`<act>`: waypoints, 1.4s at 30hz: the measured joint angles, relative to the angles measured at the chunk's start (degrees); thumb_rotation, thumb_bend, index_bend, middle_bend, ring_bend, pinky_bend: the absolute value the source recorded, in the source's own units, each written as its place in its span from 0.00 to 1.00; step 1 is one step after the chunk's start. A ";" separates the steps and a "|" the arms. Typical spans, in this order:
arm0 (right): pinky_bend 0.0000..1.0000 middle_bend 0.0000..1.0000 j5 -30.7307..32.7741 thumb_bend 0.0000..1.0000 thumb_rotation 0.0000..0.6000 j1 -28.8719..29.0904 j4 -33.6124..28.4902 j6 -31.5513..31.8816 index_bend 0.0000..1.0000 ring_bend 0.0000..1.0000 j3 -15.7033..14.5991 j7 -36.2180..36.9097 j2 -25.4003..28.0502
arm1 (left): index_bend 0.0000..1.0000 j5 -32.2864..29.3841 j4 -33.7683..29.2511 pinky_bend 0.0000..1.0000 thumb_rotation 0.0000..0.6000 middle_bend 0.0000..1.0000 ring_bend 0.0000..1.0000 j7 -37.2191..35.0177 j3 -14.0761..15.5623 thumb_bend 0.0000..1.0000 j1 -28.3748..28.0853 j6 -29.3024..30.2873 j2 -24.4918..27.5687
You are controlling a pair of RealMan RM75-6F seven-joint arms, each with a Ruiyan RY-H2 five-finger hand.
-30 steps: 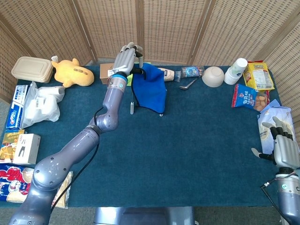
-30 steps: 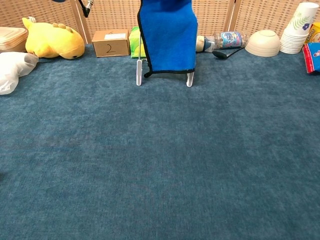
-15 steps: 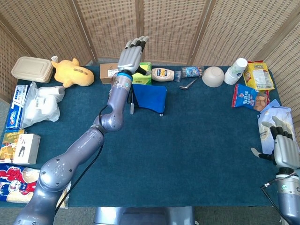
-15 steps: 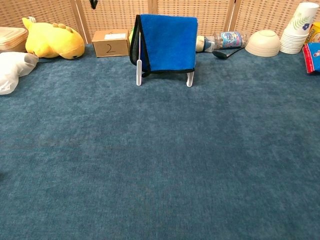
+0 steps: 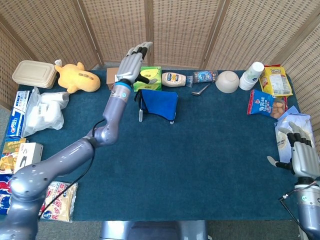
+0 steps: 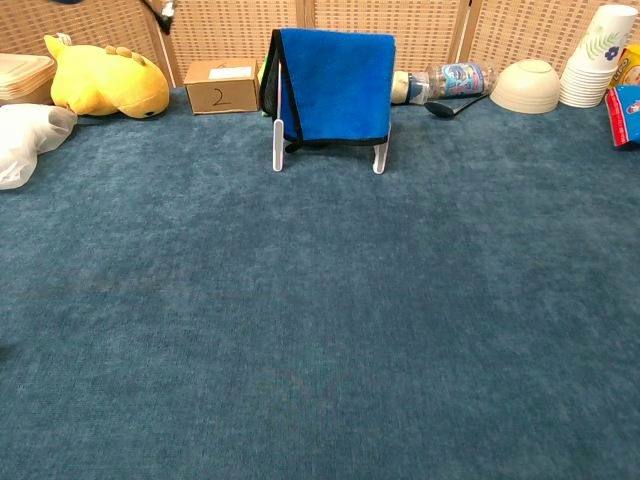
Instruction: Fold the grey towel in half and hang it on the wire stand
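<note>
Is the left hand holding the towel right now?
No, the left hand is raised with fingers apart, while the towel hangs over the stand.

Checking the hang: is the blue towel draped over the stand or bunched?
Draped: the towel hangs folded over the stand, both feet showing below.

Head view: set high, looking steeply down across the whole desk (image 5: pixel 200 165) toward the wicker screens (image 5: pixel 185 30) behind, both arms in frame. Chest view: set low and near the desk surface (image 6: pixel 320 330), angled down toward the same back edge, arms mostly out of frame. Shared by both: blue towel (image 5: pixel 159 103) (image 6: pixel 335 85) on the wire stand (image 6: pixel 278 145), yellow plush toy (image 5: pixel 77 79) (image 6: pixel 100 85), cardboard box (image 6: pixel 221 86), overturned bowl (image 5: pixel 227 81) (image 6: pixel 530 86), stacked paper cups (image 5: pixel 251 75) (image 6: pixel 598 55).
</note>
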 measured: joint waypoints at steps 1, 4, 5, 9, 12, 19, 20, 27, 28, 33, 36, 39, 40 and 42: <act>0.00 0.06 -0.08 0.15 1.00 0.17 0.00 -0.17 0.18 0.00 0.04 -0.07 0.05 | 0.07 -0.09 -3.74 0.00 1.00 0.00 0.00 0.05 0.33 0.03 1.73 1.02 1.64; 0.00 0.06 -0.30 0.16 1.00 0.73 0.00 -0.69 0.18 0.00 0.14 -0.48 0.22 | 0.08 -0.42 -13.39 0.00 1.00 0.00 0.00 0.04 1.22 0.03 6.18 3.46 6.12; 0.00 0.06 -0.36 0.16 1.00 0.93 -0.02 -0.87 0.18 0.00 0.20 -0.64 0.27 | 0.09 -0.49 -16.35 0.00 1.00 0.00 0.00 0.00 1.54 0.03 7.56 4.15 7.58; 0.00 0.06 -0.49 0.18 1.00 1.42 -0.17 -1.20 0.17 0.00 0.32 -1.13 0.43 | 0.09 -0.20 -28.73 0.00 1.00 0.00 0.00 -0.31 3.21 0.03 13.62 7.27 14.12; 0.00 0.05 -0.59 0.20 1.00 1.83 -0.30 -1.53 0.17 0.00 0.35 -1.59 0.55 | 0.09 0.79 -37.05 0.00 1.00 0.00 0.00 -1.04 4.70 0.03 18.32 9.70 18.85; 0.00 0.05 -0.98 0.24 1.00 2.46 -0.45 -1.85 0.15 0.00 0.22 -2.57 0.76 | 0.10 6.14 -52.62 0.00 1.00 0.00 0.00 -4.16 8.86 0.03 29.36 15.17 29.14; 0.00 0.05 -1.05 0.24 1.00 2.56 -0.44 -1.92 0.15 0.00 0.16 -2.76 0.77 | 0.10 6.90 -54.17 0.00 1.00 0.00 0.00 -4.70 9.37 0.03 30.60 15.77 30.15; 0.00 0.04 -1.82 0.26 1.00 3.47 -0.31 -2.67 0.13 0.00 -0.28 -3.83 0.42 | 0.12 14.24 -65.08 0.00 1.00 0.00 0.00 -8.98 15.02 0.04 41.39 20.93 37.26; 0.00 0.04 -1.93 0.27 1.00 3.58 -0.29 -2.72 0.13 0.00 -0.37 -4.11 0.31 | 0.13 16.42 -66.62 0.00 1.00 0.00 0.00 -9.59 16.51 0.04 43.59 22.04 38.58; 0.00 0.04 -2.52 0.30 1.00 4.08 -0.16 -2.47 0.11 0.00 -0.88 -5.97 -0.80 | 0.18 25.39 -70.79 0.00 1.00 0.01 0.00 -11.14 22.53 0.05 51.63 26.80 42.74; 0.00 0.03 -2.92 0.31 1.00 4.28 -0.15 -2.28 0.10 0.00 -1.31 -6.99 -1.49 | 0.19 30.09 -71.82 0.00 1.00 0.02 0.00 -11.10 26.05 0.07 55.57 30.43 43.99; 0.00 0.02 -3.32 0.31 1.00 4.38 -0.09 -1.86 0.09 0.00 -1.76 -8.28 -2.24 | 0.19 34.27 -72.03 0.00 1.00 0.02 0.00 -10.21 28.85 0.08 59.07 34.49 44.15; 0.00 0.02 -3.44 0.31 1.00 4.38 -0.09 -1.67 0.08 0.00 -1.90 -8.69 -2.50 | 0.20 35.89 -71.96 0.00 1.00 0.02 0.00 -9.50 29.86 0.08 60.38 36.14 43.99; 0.00 0.02 -3.68 0.31 1.00 4.32 -0.07 -1.14 0.07 0.00 -2.30 -9.74 -3.14 | 0.21 38.22 -71.66 0.00 1.00 0.03 0.00 -7.94 31.06 0.08 62.29 38.71 43.47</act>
